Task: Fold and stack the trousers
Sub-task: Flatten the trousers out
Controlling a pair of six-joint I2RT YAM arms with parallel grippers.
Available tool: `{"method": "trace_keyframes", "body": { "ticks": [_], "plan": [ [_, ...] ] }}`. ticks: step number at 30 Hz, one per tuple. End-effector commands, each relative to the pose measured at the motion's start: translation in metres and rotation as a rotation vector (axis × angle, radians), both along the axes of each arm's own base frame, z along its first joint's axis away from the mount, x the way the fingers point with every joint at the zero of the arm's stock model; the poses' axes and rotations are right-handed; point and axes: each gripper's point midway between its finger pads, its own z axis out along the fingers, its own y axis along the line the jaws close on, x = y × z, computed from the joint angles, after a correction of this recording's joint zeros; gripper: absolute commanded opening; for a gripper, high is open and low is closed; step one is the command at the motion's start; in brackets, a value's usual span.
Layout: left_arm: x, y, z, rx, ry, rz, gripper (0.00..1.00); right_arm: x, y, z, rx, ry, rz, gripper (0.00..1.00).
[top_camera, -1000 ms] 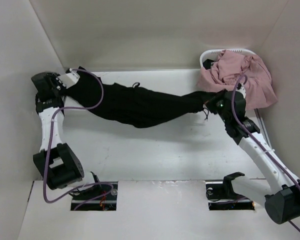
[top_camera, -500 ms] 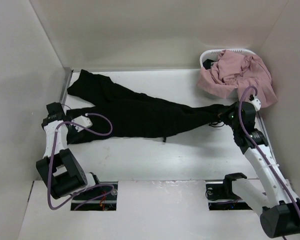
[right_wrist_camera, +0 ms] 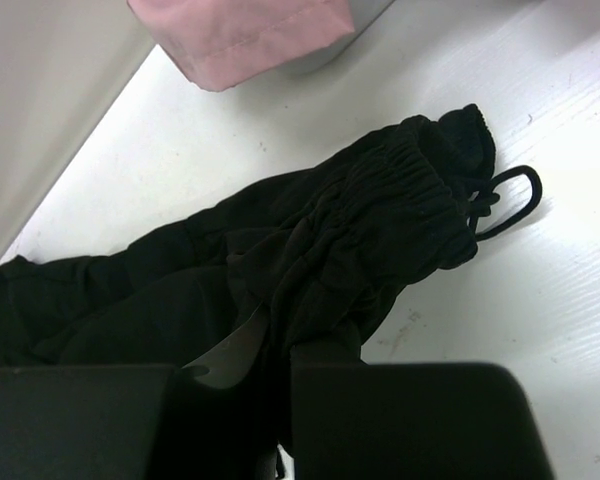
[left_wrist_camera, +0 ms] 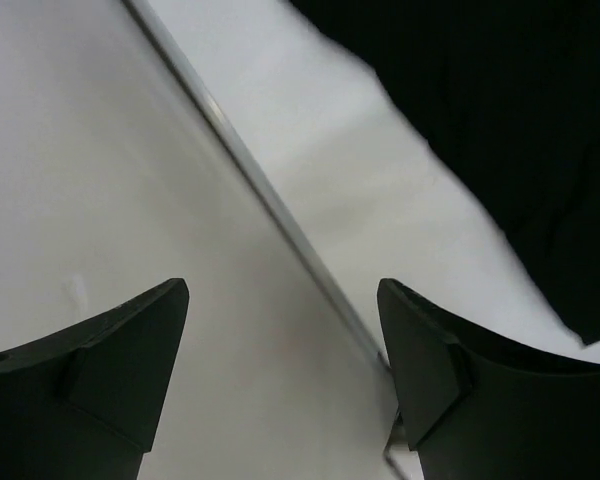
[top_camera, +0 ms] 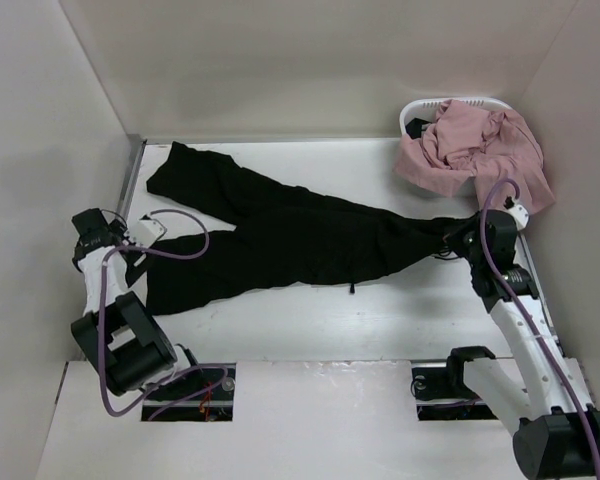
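The black trousers (top_camera: 300,235) lie spread across the table, legs to the left and waistband to the right. My left gripper (top_camera: 130,250) stands open at the table's left edge, nothing between its fingers (left_wrist_camera: 130,350). In its wrist view the trousers (left_wrist_camera: 520,120) lie apart from it at the upper right. My right gripper (top_camera: 458,235) is shut on the gathered waistband of the trousers (right_wrist_camera: 360,240), with dark fabric pinched between its jaws (right_wrist_camera: 280,350). The thin drawstring (right_wrist_camera: 505,200) loops out onto the white table.
A white basket (top_camera: 420,108) at the back right holds a dusty-pink garment (top_camera: 480,150), which hangs over the rim close above my right gripper; its hem (right_wrist_camera: 250,30) shows in the right wrist view. White walls enclose the table on three sides. A metal edge strip (left_wrist_camera: 280,210) runs along the left wall.
My left gripper opened and let go of the trouser leg, then drew back toward the left wall. The trousers dropped flat onto the table. My right gripper pulled the waistband slightly right and nearer.
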Motion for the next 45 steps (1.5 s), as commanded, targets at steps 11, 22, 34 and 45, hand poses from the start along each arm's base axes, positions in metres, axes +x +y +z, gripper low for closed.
{"method": "trace_keyframes", "body": {
  "ticks": [11,22,34,45],
  "plan": [
    [0.088,-0.022,-0.075,0.026,0.176,-0.131,0.63,0.006,-0.012,0.023,-0.107,-0.041,0.098,0.04],
    [0.091,-0.018,0.061,0.164,-0.221,-0.175,0.75,-0.013,-0.003,-0.019,0.017,0.015,0.074,0.06],
    [-0.053,-0.108,-0.026,0.006,0.363,-0.409,0.71,-0.012,0.006,-0.039,0.064,0.016,0.081,0.07],
    [-0.029,-0.104,0.007,0.173,0.279,-0.264,0.70,-0.017,0.005,-0.021,0.091,-0.044,0.061,0.09]
  ]
}}
